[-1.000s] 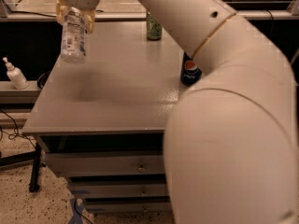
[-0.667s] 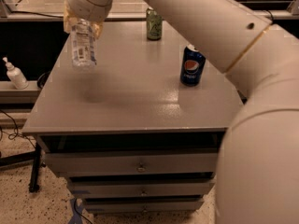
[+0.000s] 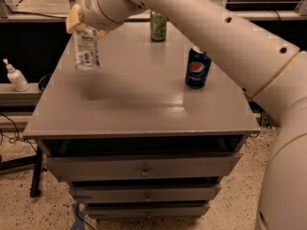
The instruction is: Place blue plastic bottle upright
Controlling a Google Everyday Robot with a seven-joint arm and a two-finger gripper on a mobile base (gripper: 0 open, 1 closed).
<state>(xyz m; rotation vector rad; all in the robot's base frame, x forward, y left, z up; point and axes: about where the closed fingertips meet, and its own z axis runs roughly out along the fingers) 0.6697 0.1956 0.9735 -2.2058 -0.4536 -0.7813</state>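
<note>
Pepsi logo on blue can (image 3: 198, 68); end effector (image 3: 85, 27), upper left, grips bottle (image 3: 86, 54).

My end effector (image 3: 86, 27), over the desk's (image 3: 144, 104) left rear, has brought the bottle (image 3: 86, 52) lower and straighter; my arm has uncovered the can (image 3: 197, 68).

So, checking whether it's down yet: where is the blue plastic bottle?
Upper left of the camera view: the blue plastic bottle hangs in the gripper above the table, towards its left side, left of the Pepsi can.

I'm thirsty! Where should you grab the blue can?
Round its straight middle, from the front: the can stands upright, sides facing us. The gripper, over a far corner of the table, holds the bottle by its neck.
</note>
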